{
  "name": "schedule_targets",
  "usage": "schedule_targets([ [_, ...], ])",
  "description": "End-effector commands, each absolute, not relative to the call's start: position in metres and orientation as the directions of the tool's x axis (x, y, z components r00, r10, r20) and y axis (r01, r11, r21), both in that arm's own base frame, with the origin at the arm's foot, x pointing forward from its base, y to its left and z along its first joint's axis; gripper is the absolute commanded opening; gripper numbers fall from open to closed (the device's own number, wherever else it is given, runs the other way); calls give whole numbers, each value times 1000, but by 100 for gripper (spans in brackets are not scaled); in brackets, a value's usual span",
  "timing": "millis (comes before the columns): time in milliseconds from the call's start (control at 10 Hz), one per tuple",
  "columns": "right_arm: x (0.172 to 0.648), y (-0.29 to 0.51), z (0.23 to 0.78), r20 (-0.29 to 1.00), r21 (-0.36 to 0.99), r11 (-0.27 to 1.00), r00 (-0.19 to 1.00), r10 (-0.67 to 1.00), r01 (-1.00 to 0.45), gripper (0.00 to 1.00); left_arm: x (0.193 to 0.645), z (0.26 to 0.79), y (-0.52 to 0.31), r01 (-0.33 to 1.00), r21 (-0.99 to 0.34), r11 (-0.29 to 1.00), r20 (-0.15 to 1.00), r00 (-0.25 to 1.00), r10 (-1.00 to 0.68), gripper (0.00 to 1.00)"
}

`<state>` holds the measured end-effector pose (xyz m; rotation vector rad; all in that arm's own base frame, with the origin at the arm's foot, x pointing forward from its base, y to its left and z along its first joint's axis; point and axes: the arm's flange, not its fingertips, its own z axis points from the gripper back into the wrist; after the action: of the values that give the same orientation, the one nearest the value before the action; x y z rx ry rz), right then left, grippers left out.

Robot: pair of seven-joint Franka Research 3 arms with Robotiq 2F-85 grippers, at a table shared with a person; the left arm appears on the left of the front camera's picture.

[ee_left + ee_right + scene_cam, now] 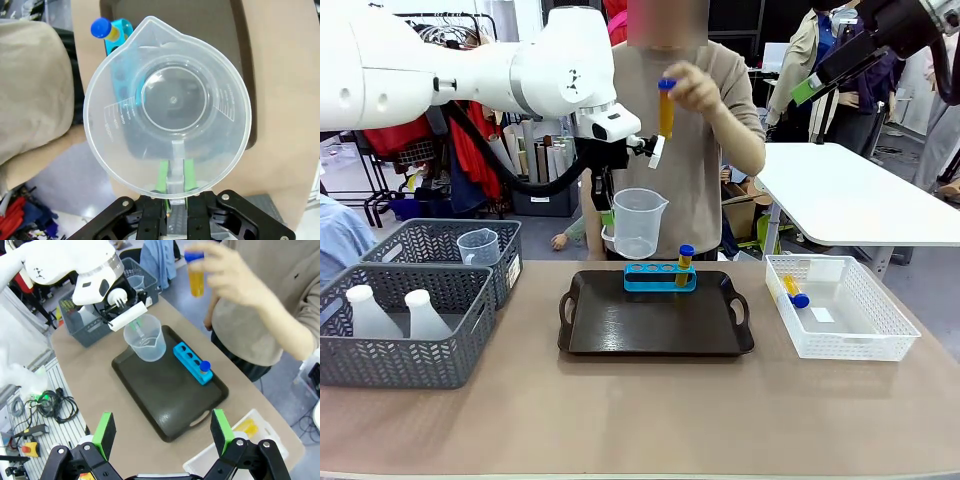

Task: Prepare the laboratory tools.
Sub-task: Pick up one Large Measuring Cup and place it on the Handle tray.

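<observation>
Grips the clear beaker point(167, 105) by its handle with the left end effector point(174, 176), mid-frame above the tray's point(620, 330) far edge. Holds the right end effector point(162, 432) spread, empty. Looks light, thin-walled, slick: best taken by the handle.

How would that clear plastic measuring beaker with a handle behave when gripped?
The clear plastic measuring beaker looks empty, so probably light. Pinched only by its thin handle in the left gripper, it might tilt or slip.

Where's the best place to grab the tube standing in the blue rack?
Probably its capped top, coming straight down from above. The tube stands upright in the rack, so only its upper part is free.
</observation>
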<state>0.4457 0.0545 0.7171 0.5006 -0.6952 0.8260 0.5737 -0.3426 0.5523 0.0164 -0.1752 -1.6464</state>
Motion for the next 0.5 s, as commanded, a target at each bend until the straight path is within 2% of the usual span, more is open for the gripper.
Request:
schedule_targets([
  [0, 445, 56, 718, 732, 137, 581, 477, 486, -802, 100, 565, 571, -326, 990, 115, -81, 87, -91, -992, 0],
  [400, 445, 56, 718, 732, 137, 581, 477, 486, -802, 100, 551, 574, -299, 997, 77, -31, 123, -40, -992, 0],
])
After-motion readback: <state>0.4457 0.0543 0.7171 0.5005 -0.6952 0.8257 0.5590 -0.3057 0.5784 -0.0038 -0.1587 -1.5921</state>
